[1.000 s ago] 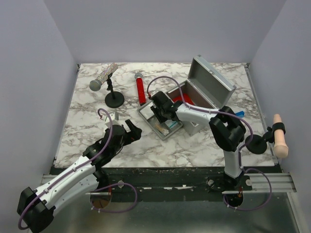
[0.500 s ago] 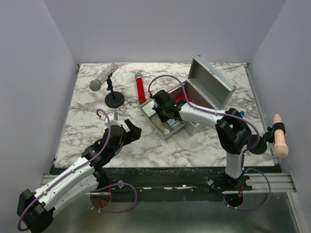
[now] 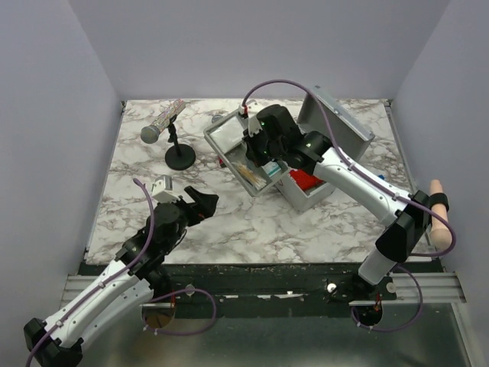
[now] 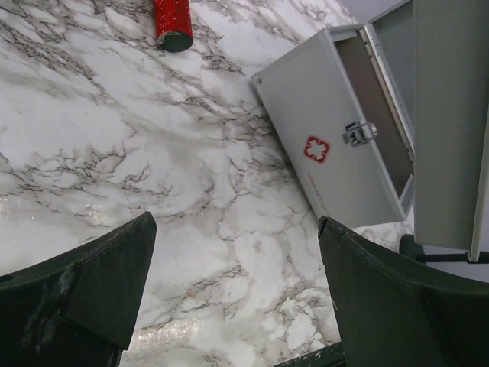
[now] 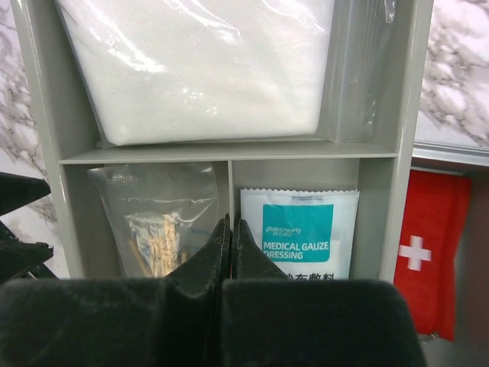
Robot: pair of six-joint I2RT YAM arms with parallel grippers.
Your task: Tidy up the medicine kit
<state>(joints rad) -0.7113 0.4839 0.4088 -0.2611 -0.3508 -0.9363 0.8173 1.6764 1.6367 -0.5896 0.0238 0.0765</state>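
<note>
Fingers of the left gripper (image 4: 235,229) stand wide apart, holding nothing, over the marble table (image 3: 137,183) near its front edge. Farther in, the right gripper (image 5: 231,229) is clamped on the short divider of the grey tray (image 5: 294,172), between a bag of swabs (image 5: 157,229) and a gauze dressing packet (image 5: 299,233), and holds the tray clear of the table. Just right of it sits the medicine kit (image 3: 312,195), lid up, with a red white-cross pouch (image 5: 428,245) inside. A microphone on its stand (image 3: 162,124) is at the far left.
</note>
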